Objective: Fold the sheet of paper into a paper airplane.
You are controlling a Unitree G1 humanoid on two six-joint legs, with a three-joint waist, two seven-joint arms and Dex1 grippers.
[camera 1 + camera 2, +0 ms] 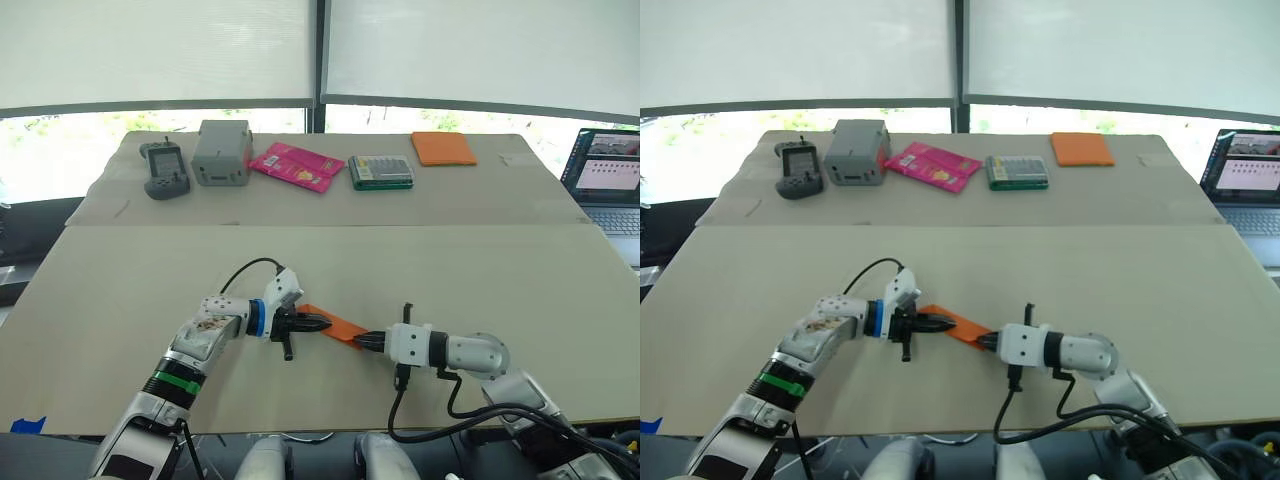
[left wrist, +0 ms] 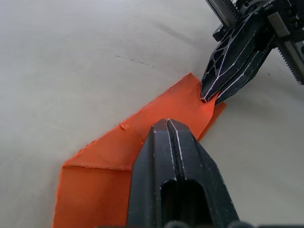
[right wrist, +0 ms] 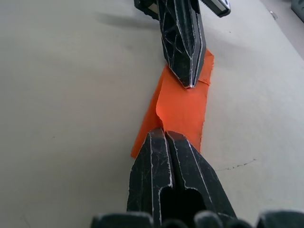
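Though the sheet of paper [image 1: 335,323] on the near tabletop [image 1: 120,290] is already a narrow, layered orange strip, it is no finished airplane: wings remain to fold. My left tool [image 1: 322,325] and right tool [image 1: 363,342] are both clenched, the left resting on top of the strip, the right pinching one end.

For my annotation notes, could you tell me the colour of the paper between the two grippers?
Bright orange, plain; the sheet of paper shows best in the left wrist view.
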